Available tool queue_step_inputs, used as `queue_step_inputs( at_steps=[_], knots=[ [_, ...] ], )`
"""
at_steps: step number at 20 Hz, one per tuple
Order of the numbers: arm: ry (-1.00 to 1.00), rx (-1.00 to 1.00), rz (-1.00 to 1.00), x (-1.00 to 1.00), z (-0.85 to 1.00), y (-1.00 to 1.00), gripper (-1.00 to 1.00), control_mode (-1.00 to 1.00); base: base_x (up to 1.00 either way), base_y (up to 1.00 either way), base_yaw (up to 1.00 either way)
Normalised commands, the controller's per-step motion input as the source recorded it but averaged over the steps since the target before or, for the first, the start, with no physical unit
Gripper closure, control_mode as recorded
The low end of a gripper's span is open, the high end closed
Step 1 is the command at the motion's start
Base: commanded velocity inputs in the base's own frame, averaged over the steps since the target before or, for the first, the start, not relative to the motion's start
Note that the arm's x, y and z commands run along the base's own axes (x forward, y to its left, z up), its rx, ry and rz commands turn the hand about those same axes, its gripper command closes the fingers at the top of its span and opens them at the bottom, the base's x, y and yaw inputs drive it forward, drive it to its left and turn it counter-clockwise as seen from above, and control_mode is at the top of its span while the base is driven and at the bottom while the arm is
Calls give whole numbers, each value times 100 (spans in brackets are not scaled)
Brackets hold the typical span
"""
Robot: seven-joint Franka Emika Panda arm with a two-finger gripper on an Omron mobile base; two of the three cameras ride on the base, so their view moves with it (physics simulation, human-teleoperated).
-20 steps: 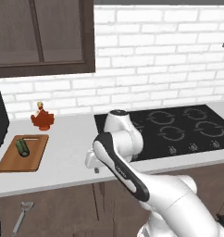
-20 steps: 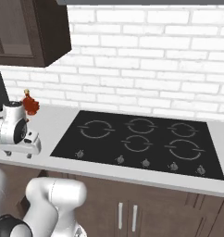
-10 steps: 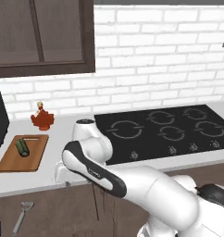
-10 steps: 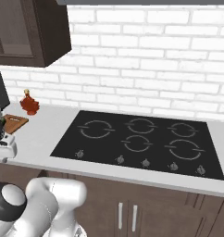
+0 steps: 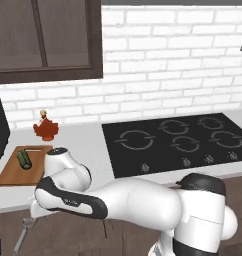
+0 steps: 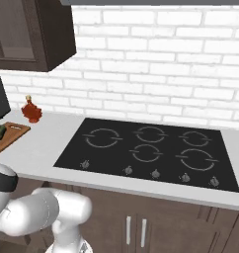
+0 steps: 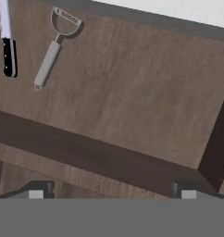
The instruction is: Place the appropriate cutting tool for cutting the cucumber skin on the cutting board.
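Hand view: peeler [image 7: 54,51] beside knife [image 7: 7,41].

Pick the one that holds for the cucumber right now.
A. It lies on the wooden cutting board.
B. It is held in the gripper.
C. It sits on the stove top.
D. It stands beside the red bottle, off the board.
A: the left base view shows the cucumber lying on the cutting board, apart from the red bottle and the stove.
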Motion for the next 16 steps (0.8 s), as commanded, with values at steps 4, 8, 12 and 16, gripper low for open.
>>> queue_step_inputs(
  at_steps=[4, 8, 12, 16],
  knots=[
    [0, 0, -9, -21, -27, 34, -100, -100, 0, 0, 0],
    [0, 0, -12, -14, -35, 1, -100, -100, 0, 0, 0],
    [-2, 0, -13, -17, -52, 0, -100, -100, 0, 0, 0],
    [-3, 0, -11, -2, -59, 0, -100, -100, 0, 0, 0]
  ],
)
